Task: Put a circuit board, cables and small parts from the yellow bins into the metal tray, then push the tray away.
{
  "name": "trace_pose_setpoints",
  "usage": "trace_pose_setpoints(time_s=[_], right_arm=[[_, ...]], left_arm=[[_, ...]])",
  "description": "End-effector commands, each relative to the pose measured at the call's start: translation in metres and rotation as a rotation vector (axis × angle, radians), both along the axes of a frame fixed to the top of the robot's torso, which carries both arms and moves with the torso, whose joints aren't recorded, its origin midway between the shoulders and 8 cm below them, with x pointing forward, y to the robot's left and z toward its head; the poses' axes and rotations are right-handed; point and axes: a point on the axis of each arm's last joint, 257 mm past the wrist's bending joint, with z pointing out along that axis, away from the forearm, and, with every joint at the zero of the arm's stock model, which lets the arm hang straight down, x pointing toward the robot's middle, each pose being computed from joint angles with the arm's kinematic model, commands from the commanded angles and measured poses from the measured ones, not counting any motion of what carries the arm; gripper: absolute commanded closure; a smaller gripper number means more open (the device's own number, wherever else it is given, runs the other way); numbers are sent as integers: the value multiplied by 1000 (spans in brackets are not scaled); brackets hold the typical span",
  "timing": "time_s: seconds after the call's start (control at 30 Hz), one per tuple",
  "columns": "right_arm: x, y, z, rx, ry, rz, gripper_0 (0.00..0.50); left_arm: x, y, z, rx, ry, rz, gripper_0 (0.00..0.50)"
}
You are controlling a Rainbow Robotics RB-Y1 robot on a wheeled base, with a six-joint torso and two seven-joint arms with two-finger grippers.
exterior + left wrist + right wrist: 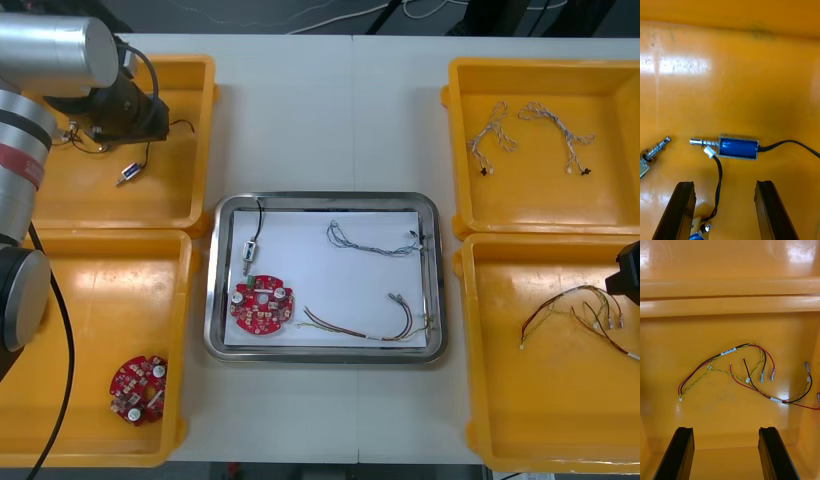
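The metal tray (320, 198), white inside, holds a red circuit board (262, 305), a small metal part (250, 250) on a black cable, a blue and white cable (375, 240) and a red and yellow cable (365, 328). My left gripper (724, 183) is open low inside the far left yellow bin (195, 120). A blue-bodied small metal part (738, 147) lies just beyond its fingertips, untouched. My right gripper (726, 429) is open over the near right bin (480, 400). The red and yellow cables (741, 371) lie past its fingers.
Another circuit board (138, 388) lies in the near left bin. The far right bin holds two twisted cables (490, 135). A loose small part (127, 174) rests in the far left bin, and a second part (655, 152) lies off to the side of the left fingers.
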Motion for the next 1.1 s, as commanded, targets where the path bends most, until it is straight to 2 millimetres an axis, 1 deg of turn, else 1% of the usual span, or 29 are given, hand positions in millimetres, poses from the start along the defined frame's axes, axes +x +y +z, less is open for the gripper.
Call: trace_pose_setpoints(time_s=[0.03,0.13,0.17,0.2,0.23,0.37,0.53,0.77,1.1], right_arm=[[-1,-4,2,11,-10,-19,0],[-1,-4,2,11,-10,-19,0],[-1,-4,2,11,-10,-19,0],[-1,-4,2,11,-10,-19,0],[-1,-4,2,11,-10,-19,0],[-1,-4,2,11,-10,-19,0],[-1,-4,2,11,-10,-19,0],[-1,-4,2,11,-10,-19,0],[-1,-4,2,11,-10,-19,0]], left_arm=[[0,19,49,77,-22,-108,15],[-10,22,56,84,5,-147,0],[-15,22,58,87,18,-163,0],[-15,22,58,87,18,-163,0],[-21,25,64,97,30,-186,0],[-32,30,71,124,54,-233,0],[-36,35,78,195,61,-327,0],[-38,42,70,299,53,-461,0],[-45,41,58,416,33,-626,0]])
